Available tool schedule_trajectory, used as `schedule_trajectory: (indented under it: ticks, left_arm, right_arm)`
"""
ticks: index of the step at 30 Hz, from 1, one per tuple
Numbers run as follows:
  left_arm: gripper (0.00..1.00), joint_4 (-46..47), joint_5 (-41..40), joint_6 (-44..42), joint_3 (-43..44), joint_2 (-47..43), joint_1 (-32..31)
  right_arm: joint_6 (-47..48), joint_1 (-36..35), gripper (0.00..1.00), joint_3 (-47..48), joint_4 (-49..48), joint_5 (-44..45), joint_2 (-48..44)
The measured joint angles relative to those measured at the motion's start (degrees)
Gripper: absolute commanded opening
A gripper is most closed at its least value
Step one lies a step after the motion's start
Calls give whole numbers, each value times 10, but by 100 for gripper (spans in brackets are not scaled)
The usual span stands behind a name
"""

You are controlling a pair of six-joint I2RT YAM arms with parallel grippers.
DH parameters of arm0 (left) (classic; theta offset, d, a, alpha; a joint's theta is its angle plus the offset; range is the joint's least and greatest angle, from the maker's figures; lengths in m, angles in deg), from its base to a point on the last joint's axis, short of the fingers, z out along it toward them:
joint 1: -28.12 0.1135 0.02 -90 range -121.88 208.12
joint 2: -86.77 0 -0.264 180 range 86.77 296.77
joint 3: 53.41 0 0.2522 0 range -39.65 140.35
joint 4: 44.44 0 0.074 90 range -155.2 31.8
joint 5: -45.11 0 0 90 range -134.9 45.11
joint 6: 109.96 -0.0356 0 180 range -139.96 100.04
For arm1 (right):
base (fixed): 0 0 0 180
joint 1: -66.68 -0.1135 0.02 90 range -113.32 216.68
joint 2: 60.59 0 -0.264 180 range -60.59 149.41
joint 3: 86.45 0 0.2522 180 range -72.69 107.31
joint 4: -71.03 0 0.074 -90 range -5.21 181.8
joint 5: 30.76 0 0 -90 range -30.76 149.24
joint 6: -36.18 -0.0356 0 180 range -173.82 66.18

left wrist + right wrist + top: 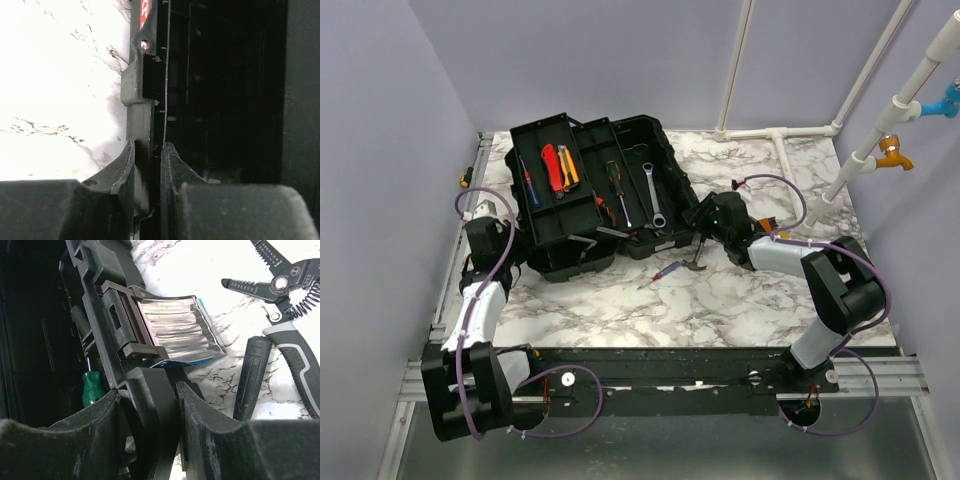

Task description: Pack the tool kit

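Toolbox [672,165] sat open at the back-left of the marble table [740,300], lid swung out, black tray [548,215] resting on its left half. You had the left gripper [147,157] on the box's left side, jaws nearly closed and pinching the thin black side wall; both fingers [122,167] pressed against it in the left wrist view. You had the right gripper [150,405] on the box's right side, jaws about half open and straddling the thick rim just below a silvery latch [175,330] with a teal edge. The rim filled the gap, so it read as a grip. In the tray lay a blue screwdriver [526,180] and red and orange-handled tools [558,167]. In a second tray lay a long screwdriver [617,190], and in the main well beside it a wrench [653,195]. A green handle [92,387] showed inside the wall in the right wrist view. Out on the table, near the right gripper, lay a small blue-handled screwdriver [667,270], grey-handled stripping pliers [290,340] with a spring, and beside them a black handle [252,375]; couldn't tell what tool that belonged to.
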Motion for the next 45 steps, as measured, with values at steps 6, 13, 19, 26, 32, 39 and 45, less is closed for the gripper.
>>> schedule_trajectory:
  ticks: [6, 13, 19, 26, 32, 39, 45]
  left_arm:
    - [0, -71, -100, -49, 48, -8, -53]
    - [0, -176, -181, -96, 143, 4, -103]
    - [0, -226, -271, -135, 195, 21, -163]
    - [0, -263, -365, -158, 245, 49, -207]
    - [0, -286, -405, -190, 293, 74, -226]
    - [0, -303, -458, -237, 334, 93, -254]
    - [0, -304, -452, -237, 349, 95, -247]
  right_arm:
    - [5, 4, 1, -7, -14, -5, 0]
    - [11, 6, 1, -19, -40, -12, 0]
    - [14, 4, 1, -26, -55, -23, 0]
    - [23, -10, 1, -26, -48, -5, -5]
    - [16, -28, 1, -26, -42, 17, -8]
    - [7, -39, 1, -26, -41, 34, -8]
    - [1, -47, 1, -25, -36, 38, -8]
